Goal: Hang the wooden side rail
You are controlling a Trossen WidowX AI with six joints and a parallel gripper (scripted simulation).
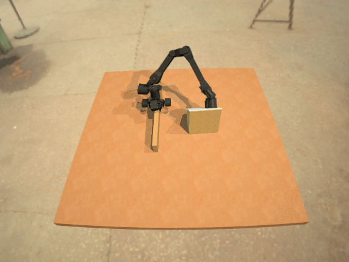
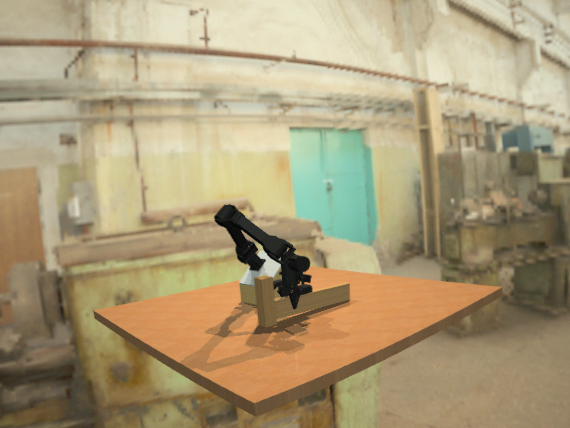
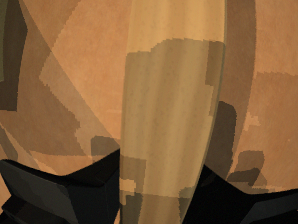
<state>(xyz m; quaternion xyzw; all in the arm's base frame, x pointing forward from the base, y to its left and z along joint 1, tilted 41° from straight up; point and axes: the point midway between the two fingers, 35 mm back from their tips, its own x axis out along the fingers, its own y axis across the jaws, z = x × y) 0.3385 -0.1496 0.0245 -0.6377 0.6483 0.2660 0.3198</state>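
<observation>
Your gripper grips the wooden rail near the upright post; you can't see the hooks.

Tan block, white top face: standing upright, toward two o'clock from the top view's centre.
Rusty metal frame: on the floor at one o'clock in the top view.
Round-footed stand: at ten o'clock, near a greenish post.
Teal door: closed, at two o'clock in the exterior view.
Brown door: at nine o'clock.
Rust-red pipe: running across the wall at twelve.
Green-yellow machine: stained, at eight o'clock.
</observation>
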